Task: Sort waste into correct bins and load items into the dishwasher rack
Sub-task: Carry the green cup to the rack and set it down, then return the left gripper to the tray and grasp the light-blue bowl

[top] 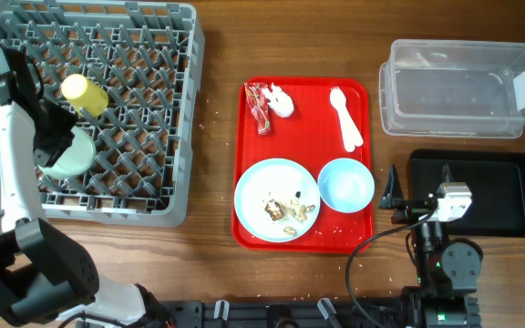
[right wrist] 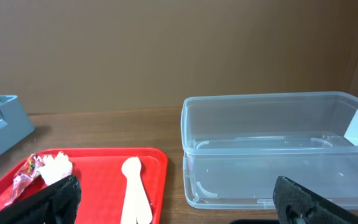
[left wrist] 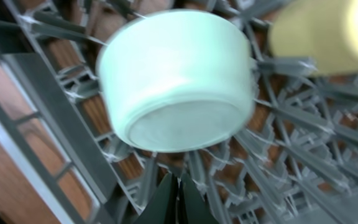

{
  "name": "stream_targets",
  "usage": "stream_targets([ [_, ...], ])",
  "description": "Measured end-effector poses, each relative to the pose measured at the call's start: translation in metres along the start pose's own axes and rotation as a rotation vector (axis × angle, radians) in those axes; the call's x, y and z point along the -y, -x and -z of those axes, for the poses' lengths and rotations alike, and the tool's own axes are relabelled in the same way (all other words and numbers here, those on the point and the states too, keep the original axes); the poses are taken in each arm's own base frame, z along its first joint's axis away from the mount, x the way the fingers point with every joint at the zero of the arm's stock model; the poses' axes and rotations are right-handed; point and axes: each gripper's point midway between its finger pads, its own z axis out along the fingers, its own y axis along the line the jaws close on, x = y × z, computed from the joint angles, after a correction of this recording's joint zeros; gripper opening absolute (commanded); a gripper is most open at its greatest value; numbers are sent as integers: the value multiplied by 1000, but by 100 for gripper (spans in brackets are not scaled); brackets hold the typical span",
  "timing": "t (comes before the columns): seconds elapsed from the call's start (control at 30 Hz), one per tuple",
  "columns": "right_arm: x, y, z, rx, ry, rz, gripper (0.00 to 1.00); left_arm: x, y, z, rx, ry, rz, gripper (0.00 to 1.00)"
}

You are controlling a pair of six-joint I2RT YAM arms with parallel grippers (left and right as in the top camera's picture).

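The grey dishwasher rack [top: 153,55] holds the yellow cup [top: 85,94] and the pale green bowl [top: 66,155]. My left gripper [top: 57,132] is over the rack; in its wrist view its fingers [left wrist: 180,196] are shut and empty, just short of the bowl [left wrist: 176,74], whose base faces the camera, with the cup [left wrist: 328,31] beside it. On the red tray [top: 303,239] lie the wrapper [top: 260,106], tissue [top: 282,101], white cutlery [top: 344,118], the plate [top: 262,182] with food scraps [top: 290,211], and the blue bowl [top: 345,183]. My right gripper [top: 395,191] is open and empty.
The clear tub [top: 458,87] stands at the back right with the black tray [top: 481,196] in front of it. The right wrist view shows the tub [right wrist: 278,149], the red tray [right wrist: 98,180], the cutlery [right wrist: 134,186], the wrapper [right wrist: 25,177] and the tissue [right wrist: 56,167].
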Motion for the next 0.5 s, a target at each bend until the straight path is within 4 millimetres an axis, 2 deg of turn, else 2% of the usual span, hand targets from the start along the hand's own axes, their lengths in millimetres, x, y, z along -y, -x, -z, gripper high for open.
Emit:
stream_targets([
  [0.1, 0, 0, 0, 0, 0, 0, 100, -13, 8, -15, -9, 60, 39, 4],
  [0.23, 0, 0, 0, 0, 0, 0, 100, -18, 23, -39, -6, 82, 76, 4],
  [0.3, 0, 0, 0, 0, 0, 0, 100, -17, 33, -43, 21, 66, 97, 4],
  [0.37, 0, 0, 0, 0, 0, 0, 100, -17, 54, -43, 84, 27, 152, 4],
  [0.43, 0, 0, 0, 0, 0, 0, 100, -22, 59, -44, 81, 16, 192, 4],
  [0.5, 0, 0, 0, 0, 0, 0, 100, -19, 54, -45, 32, -38, 218, 4],
])
